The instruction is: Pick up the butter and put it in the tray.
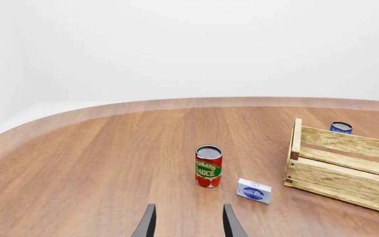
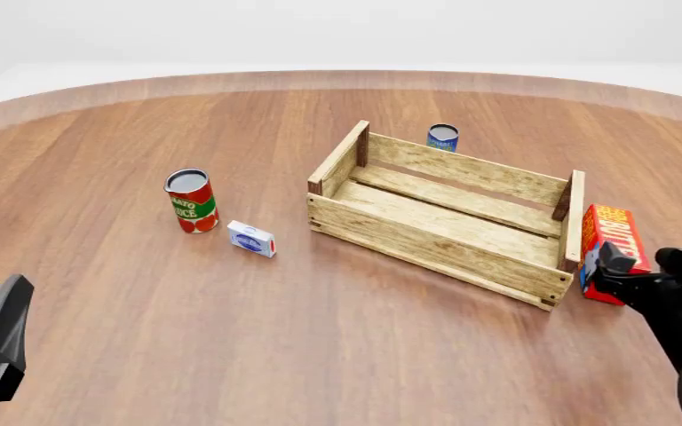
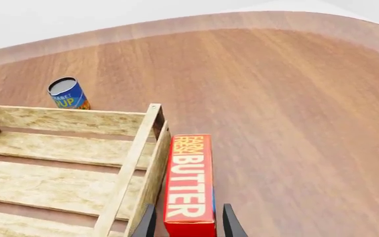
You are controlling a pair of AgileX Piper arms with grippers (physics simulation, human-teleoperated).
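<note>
**Right pincer at the butter**

The butter (image 2: 613,247) lay at the frame's right, just beside the tray (image 2: 436,241), outside it. The right pincer (image 3: 188,223) sat spread around its near end. The left pincer (image 1: 188,222) stood spread, lower left.

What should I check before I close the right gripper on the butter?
1. Butter between the right gripper fingers: ok, fingers flank its near end.
2. Jaws open: ok, not yet closed.
3. Clearance from the tray: not ok, butter lies right beside the end wall; one finger must fit there.
4. Tray interior free: ok, nothing seen inside.
5. Left gripper out of the way: ok, open, far off near the tomato can.
6. Finger depth on butter: cannot tell.
</note>
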